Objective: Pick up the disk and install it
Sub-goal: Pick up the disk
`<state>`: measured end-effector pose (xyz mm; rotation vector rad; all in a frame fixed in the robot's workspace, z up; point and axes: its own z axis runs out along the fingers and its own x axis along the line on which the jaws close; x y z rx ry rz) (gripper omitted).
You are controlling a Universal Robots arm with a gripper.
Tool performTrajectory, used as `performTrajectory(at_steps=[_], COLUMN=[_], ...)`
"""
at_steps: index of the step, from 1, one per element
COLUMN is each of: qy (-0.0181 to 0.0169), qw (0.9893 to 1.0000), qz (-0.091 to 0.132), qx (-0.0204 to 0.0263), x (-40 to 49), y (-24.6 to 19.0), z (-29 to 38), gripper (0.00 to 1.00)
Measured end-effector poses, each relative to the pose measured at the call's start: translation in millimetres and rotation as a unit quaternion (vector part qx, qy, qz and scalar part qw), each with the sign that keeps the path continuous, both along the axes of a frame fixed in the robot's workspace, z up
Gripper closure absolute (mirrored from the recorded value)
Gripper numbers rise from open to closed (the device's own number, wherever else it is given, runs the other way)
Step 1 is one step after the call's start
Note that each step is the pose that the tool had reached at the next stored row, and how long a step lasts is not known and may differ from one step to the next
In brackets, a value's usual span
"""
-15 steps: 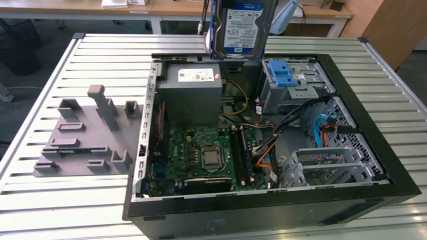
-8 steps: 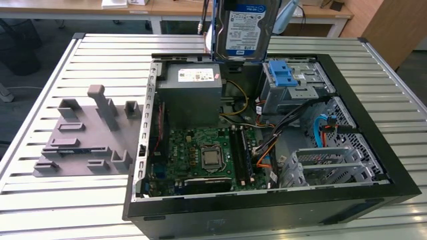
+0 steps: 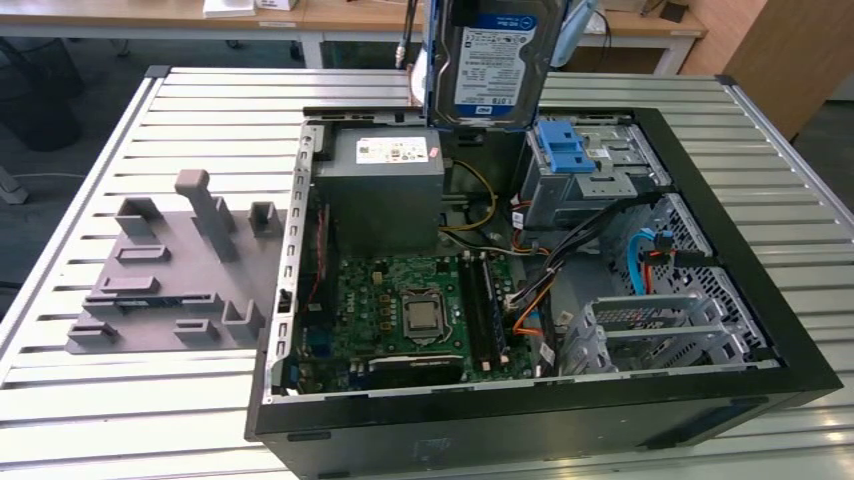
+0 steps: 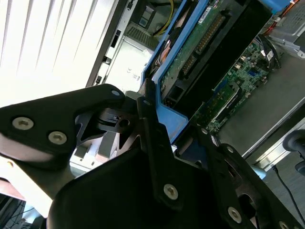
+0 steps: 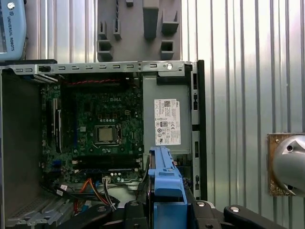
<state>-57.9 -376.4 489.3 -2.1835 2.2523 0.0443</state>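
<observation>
The disk [image 3: 494, 60], a silver-grey hard drive with a blue-and-white label and blue side rails, hangs upright above the back of the open computer case [image 3: 534, 410]. It is over the gap between the power supply and the drive bay with the blue latch [image 3: 567, 150]. My gripper [image 5: 164, 212] is shut on the disk. In the first wrist view the disk [image 5: 164, 179] appears edge-on between the black fingers. In the second wrist view the fingers [image 4: 148, 112] clamp the blue rail, and the disk's green circuit-board underside [image 4: 205, 38] faces the camera.
Inside the case lie a grey power supply with a white sticker [image 3: 387, 185], the motherboard [image 3: 414, 310] and loose cables [image 3: 587, 250]. A grey fixture plate with upright blocks [image 3: 174, 270] rests on the slatted table [image 3: 200, 110] at the exterior view's left.
</observation>
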Motion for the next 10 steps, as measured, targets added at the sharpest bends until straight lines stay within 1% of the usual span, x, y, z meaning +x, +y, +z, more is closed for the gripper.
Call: performTrajectory(at_steps=[10], qy=[0.0000], qw=[1.0000], qz=[0.000], qx=[0.0000], x=[2.5], y=[-10.4], z=[0.0], gripper=[0.64])
